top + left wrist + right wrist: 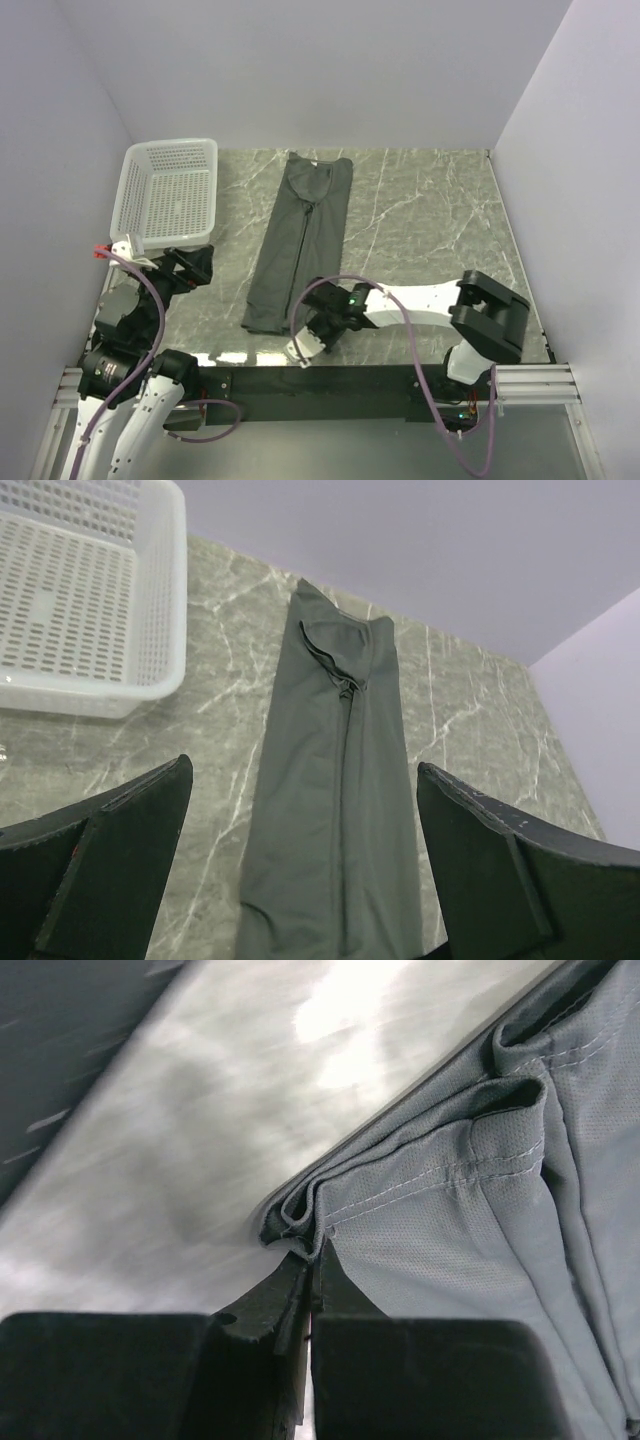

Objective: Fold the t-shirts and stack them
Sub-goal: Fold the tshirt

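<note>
Right wrist view: my right claw [312, 1260] is pinched shut on a hem corner of the t-shirt [450, 1220]; I should carry it quickly toward 9 o'clock, while my left claw [302, 780] gapes empty.

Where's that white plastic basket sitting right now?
In the top view, the white basket sits empty at the far left corner of the table, just left of the long folded dark t-shirt.

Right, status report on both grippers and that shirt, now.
Left gripper open, clear of cloth. Right gripper shut at near hem corner of dark grey fabric t-shirt, lengthwise-folded. White plastic mesh basket off left, not blocking.
</note>
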Robot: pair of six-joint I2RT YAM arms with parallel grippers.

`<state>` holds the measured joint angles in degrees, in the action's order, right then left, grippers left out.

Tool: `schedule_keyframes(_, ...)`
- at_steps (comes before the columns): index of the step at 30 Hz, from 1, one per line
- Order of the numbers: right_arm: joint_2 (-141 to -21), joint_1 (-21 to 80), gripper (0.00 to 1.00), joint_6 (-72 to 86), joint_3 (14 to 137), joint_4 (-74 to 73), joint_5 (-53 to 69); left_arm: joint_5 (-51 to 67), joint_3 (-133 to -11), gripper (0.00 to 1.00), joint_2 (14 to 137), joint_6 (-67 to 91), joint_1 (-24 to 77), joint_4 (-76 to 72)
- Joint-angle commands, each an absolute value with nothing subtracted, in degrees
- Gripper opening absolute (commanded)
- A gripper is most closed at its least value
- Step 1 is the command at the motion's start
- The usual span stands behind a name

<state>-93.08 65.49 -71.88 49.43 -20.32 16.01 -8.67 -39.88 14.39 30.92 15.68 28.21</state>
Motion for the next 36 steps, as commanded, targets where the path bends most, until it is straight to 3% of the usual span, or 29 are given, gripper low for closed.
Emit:
schedule_keyframes(1, -88.1, 65.7, 0.00, -74.3, 44.6, -30.0, 18.6, -5.2, -38.7, 0.99, 14.9, 31.6, 15.6, 25.8)
schedule_keyframes(8, -77.5, 59.9, 0.03, -78.9, 35.3, -39.0, 17.1, 3.3, -36.6, 1.00, 18.8, 32.4, 15.6, 21.0)
schedule_keyframes(11, -74.5, 56.3, 0.11, -80.0, 34.1, -40.3, 16.4, 8.6, -35.3, 1.00, 22.0, 33.4, 15.6, 17.8)
schedule_keyframes(15, -71.8, 54.6, 0.44, -79.5, 33.7, -40.6, 16.3, 14.4, -34.9, 0.99, 27.6, 33.1, 15.6, 13.5)
schedule_keyframes(19, -68.8, 53.3, 0.65, -77.0, 37.9, -44.5, 17.9, 20.4, -38.1, 0.99, 32.8, 30.5, 15.6, 13.7)
schedule_keyframes(27, -60.0, 37.9, 0.66, -62.2, 47.0, -43.4, 29.5, 27.8, -46.6, 0.98, 42.4, 20.3, 18.0, 17.2)
schedule_keyframes(32, -55.0, 24.9, 0.65, -47.3, 44.6, -31.0, 40.9, 21.7, -49.1, 0.98, 46.8, 9.1, 34.1, 15.1)
schedule_keyframes(36, -53.4, 18.6, 0.65, -48.8, 46.2, -33.1, 46.1, 22.6, -49.0, 0.97, 49.4, -3.9, 43.7, 15.3)
